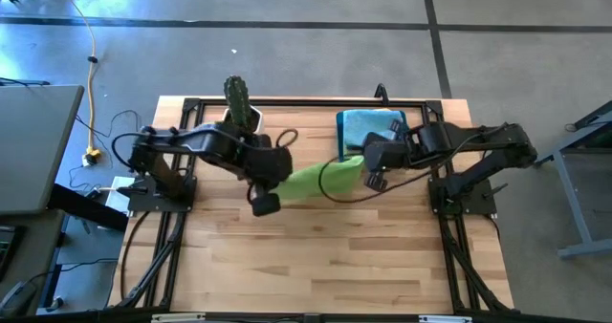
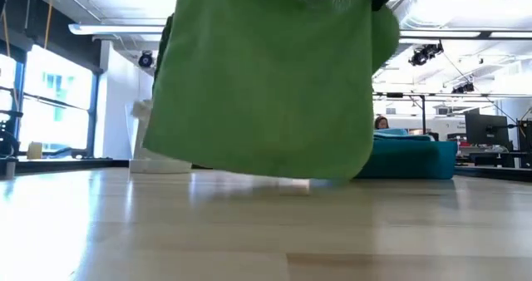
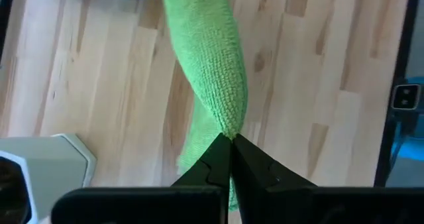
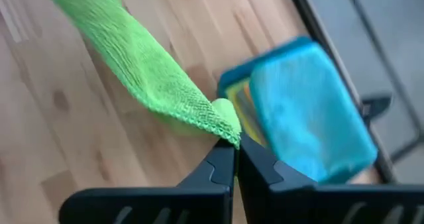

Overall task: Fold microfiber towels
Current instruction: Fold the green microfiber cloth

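Left end effector (image 3: 230, 141) and right end effector (image 4: 236, 146) are pinching lime green towel (image 1: 320, 178) corners, being held spread above tabletop (image 1: 316, 256); lowering flat is being called for next.

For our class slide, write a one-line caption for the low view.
Lime green towel hanging above the wooden table, with the blue bin behind it.

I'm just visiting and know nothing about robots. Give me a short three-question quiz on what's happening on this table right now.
1. True or false: each tool pinches a corner of the lime green towel.
2. Is the towel lying flat or hanging above the table?
3. What lies on top in the blue bin: A a grey towel, B a light blue towel, C nothing?

Key: 1 true, the left tool and the right tool are both shut on it. 2 hanging. 3 B.
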